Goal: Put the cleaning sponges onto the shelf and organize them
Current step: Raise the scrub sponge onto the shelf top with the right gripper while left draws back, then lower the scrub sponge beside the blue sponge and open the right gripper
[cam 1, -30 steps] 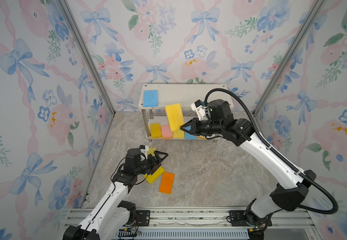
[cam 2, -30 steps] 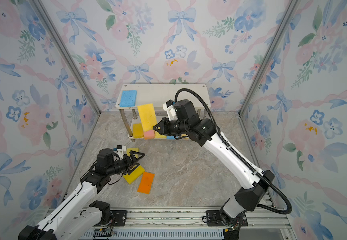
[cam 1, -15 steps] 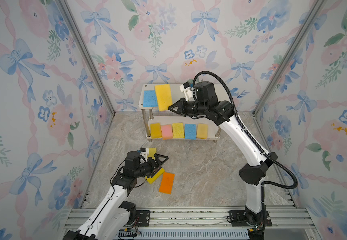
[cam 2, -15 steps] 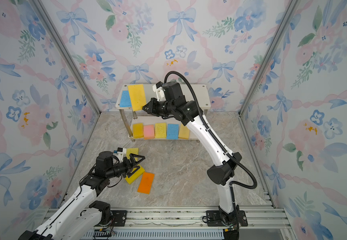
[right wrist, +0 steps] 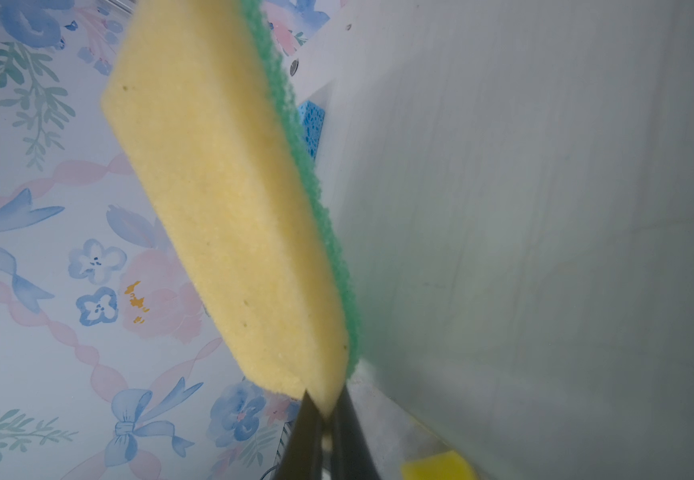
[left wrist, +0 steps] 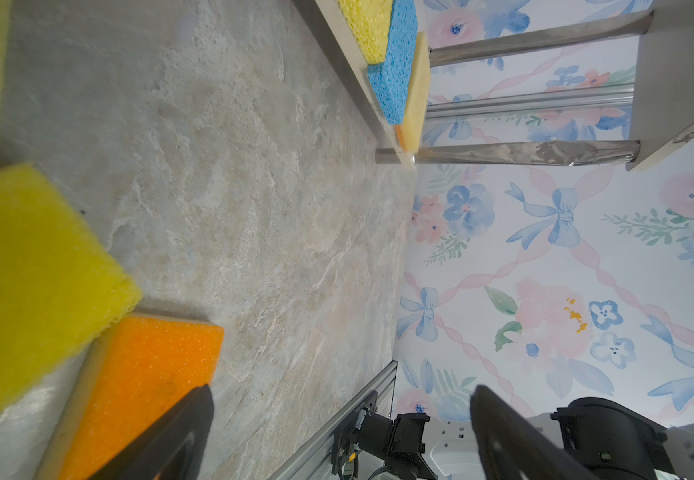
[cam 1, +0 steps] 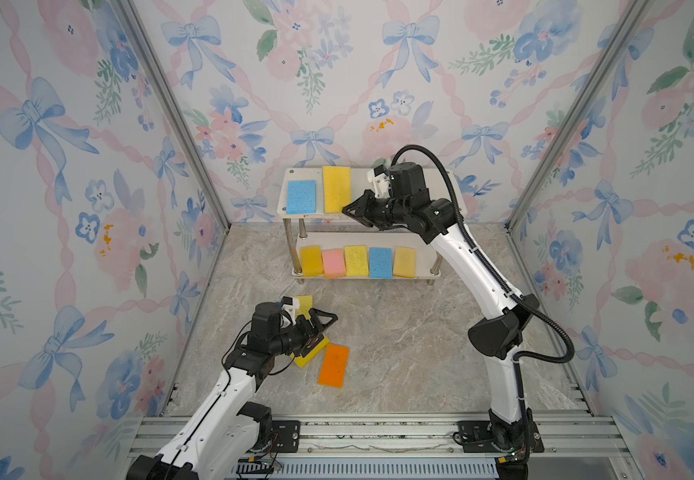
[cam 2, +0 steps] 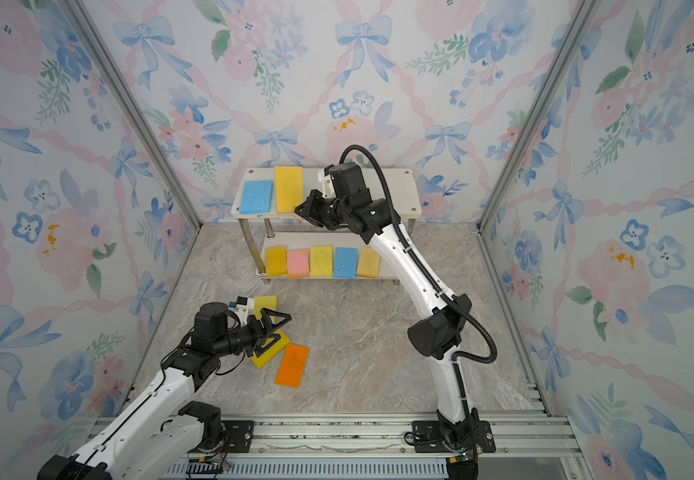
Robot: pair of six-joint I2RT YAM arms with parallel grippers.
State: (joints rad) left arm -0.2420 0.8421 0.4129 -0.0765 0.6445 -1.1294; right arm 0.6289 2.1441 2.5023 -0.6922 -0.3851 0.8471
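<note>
The shelf [cam 1: 424,259] stands at the back wall. My right gripper [cam 1: 347,208] is shut on a corner of a yellow sponge [cam 1: 336,189] with a green scouring layer [right wrist: 312,174]. It holds the sponge over the top board [cam 2: 399,191] beside a blue sponge [cam 1: 300,196], green side towards the board. The lower board carries several sponges [cam 1: 356,260] in a row. My left gripper [cam 1: 320,332] is open just above a yellow sponge [left wrist: 25,270] on the floor, next to an orange sponge [cam 1: 333,365]. Another yellow sponge [cam 1: 305,302] lies behind that wrist.
Marble floor [cam 1: 399,332] stretches between the shelf and the front rail [cam 1: 378,432]. Flowered walls close in the left, right and back. The right arm's elbow [cam 1: 499,332] hangs over the floor's right half.
My right gripper has carried the yellow sponge from in front of the shelf to over the top board beside the blue sponge. The left gripper has barely shifted above the floor sponges.
</note>
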